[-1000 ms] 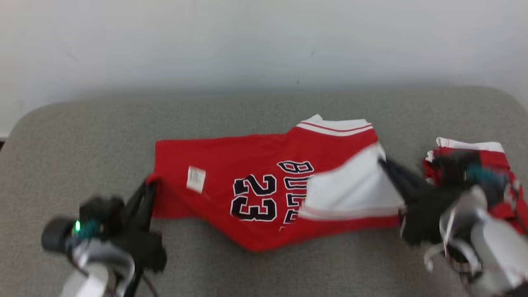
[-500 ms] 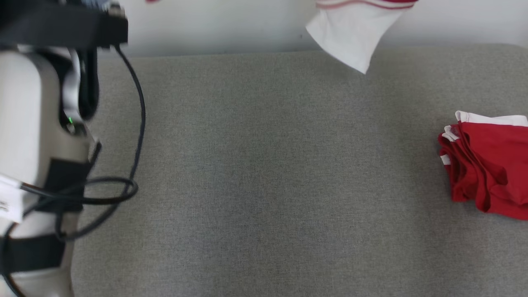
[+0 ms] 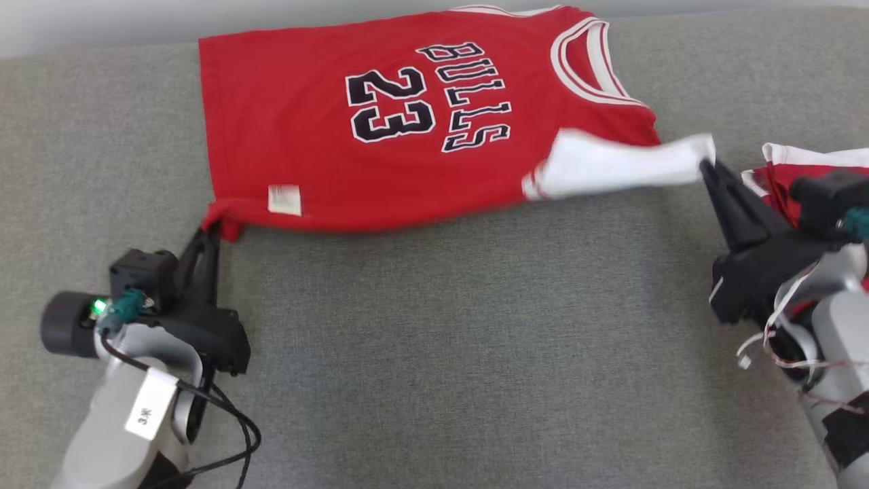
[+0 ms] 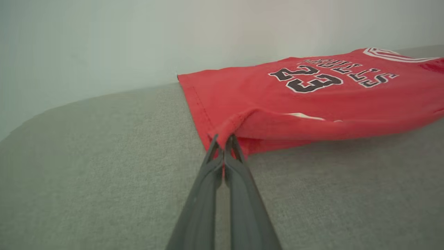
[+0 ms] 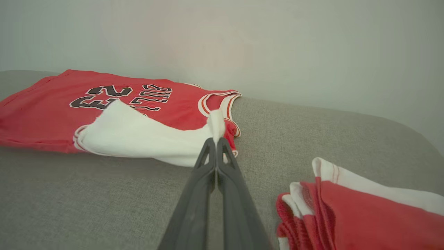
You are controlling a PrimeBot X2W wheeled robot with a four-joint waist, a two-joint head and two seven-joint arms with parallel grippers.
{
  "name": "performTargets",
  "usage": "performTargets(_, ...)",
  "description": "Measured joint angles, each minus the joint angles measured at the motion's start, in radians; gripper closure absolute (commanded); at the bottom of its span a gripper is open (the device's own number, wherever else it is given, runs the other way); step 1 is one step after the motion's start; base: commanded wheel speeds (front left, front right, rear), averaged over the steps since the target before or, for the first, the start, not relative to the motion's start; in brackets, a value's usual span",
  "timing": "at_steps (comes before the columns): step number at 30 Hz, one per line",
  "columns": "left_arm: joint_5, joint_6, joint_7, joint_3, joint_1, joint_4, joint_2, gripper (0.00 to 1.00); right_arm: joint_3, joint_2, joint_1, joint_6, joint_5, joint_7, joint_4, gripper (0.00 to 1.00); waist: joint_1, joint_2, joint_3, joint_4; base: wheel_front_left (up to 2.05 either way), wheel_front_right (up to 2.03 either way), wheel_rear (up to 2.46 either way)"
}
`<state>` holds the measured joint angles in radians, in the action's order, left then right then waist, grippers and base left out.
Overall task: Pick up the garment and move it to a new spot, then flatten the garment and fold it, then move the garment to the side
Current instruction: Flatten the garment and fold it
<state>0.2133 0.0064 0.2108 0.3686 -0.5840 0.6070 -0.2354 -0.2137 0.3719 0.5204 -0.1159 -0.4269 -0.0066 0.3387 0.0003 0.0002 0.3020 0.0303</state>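
1. The red jersey (image 3: 380, 156) is laid along the far side of the grey cushion (image 3: 441, 339), number side up.
2. Its near hem corner is pinched in the closed jaws of the left gripper (image 3: 213, 229).
3. Its white flap is pinched shut by the right gripper (image 3: 706, 166).
4. A folded red pile (image 5: 364, 215) is seen just beside the right gripper.

Surface (image 3: 441, 339): under everything; wall (image 3: 102, 20) behind far edge.
Jersey (image 3: 380, 122): spread flat on surface, far and left of centre; collar end to the right, hem end to the left.
Left gripper (image 3: 212, 234): near left, tips pinching jersey's near hem corner.
Right gripper (image 3: 706, 166): right side, tips pinching jersey's near shoulder flap, drawn out rightward.
Pile (image 3: 815, 156): on surface at far right, just right of right gripper, apart from jersey.
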Motion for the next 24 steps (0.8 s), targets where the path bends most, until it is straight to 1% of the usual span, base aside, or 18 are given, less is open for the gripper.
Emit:
performTargets(3, 0.0, -0.008, 0.003, 0.002, -0.003, 0.058, 0.013, 1.0, -0.006, -0.011, -0.032, -0.004, -0.005, -0.025, 0.026, 1.0, -0.0002, -0.0001, -0.013, -0.005, 0.0, 0.0, 0.0)
performTargets(9, 0.007, -0.014, 0.019, -0.008, -0.011, 0.151, 0.011, 1.0, -0.024, -0.037, -0.106, -0.007, -0.013, -0.068, 0.024, 1.0, -0.0003, -0.0001, -0.074, -0.006, 0.0, 0.0, 0.0)
performTargets(12, 0.008, -0.017, 0.025, -0.006, 0.009, 0.17, 0.014, 1.0, -0.027, -0.039, -0.163, -0.007, -0.013, -0.092, 0.007, 1.0, -0.0005, -0.0002, -0.113, -0.005, 0.0, 0.0, 0.0)
performTargets(14, 0.007, -0.039, 0.029, 0.008, 0.032, 0.185, 0.016, 1.0, -0.025, -0.039, -0.205, -0.007, -0.013, -0.108, -0.01, 1.0, -0.0004, -0.0002, -0.14, -0.005, 0.0, 0.0, 0.0)
performTargets(17, 0.006, -0.044, 0.03, 0.026, 0.074, 0.192, 0.017, 1.0, -0.017, -0.04, -0.266, -0.006, -0.016, -0.123, -0.022, 1.0, -0.0005, -0.0002, -0.182, -0.006, 0.0, 0.0, 0.0)
performTargets(18, 0.005, -0.052, 0.034, 0.032, 0.089, 0.193, 0.016, 1.0, -0.014, -0.04, -0.29, -0.002, -0.023, -0.127, -0.026, 1.0, -0.0005, -0.0003, -0.196, -0.006, 0.0, 0.0, 0.0)
performTargets(24, -0.004, -0.059, 0.036, 0.058, 0.194, 0.184, 0.018, 1.0, 0.013, -0.043, -0.46, 0.036, -0.048, -0.151, -0.072, 1.0, -0.0006, -0.0003, -0.282, -0.006, 0.0, 0.0, 0.0)
